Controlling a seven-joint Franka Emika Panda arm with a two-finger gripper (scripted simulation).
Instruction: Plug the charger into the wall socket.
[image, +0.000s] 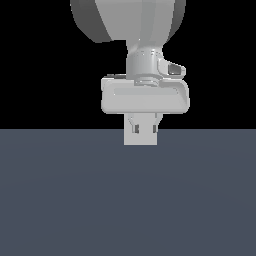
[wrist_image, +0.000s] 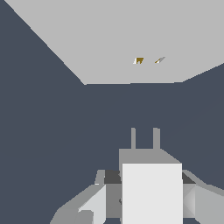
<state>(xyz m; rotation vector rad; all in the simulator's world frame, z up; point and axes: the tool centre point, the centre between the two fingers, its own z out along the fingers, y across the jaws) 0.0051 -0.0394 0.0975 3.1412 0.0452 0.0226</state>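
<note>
In the wrist view my gripper (wrist_image: 146, 181) is shut on the charger (wrist_image: 152, 192), an off-white block whose two grey prongs (wrist_image: 156, 139) point at the wall socket (wrist_image: 131, 35). The socket is a flat light-grey plate standing ahead with a gap of floor between it and the prongs. Its two small dark-orange holes (wrist_image: 139, 60) sit nearly in line with the prongs, slightly to one side. In the exterior view my gripper (image: 145, 130) hangs low over the floor. A light-grey square (image: 141, 139) shows around the fingertips there; I cannot tell charger from socket in it.
A flat dark blue-grey floor (image: 125, 200) fills the lower half of the exterior view, with black background above it. The arm's large grey links (image: 130, 20) rise above the hand. No other objects show.
</note>
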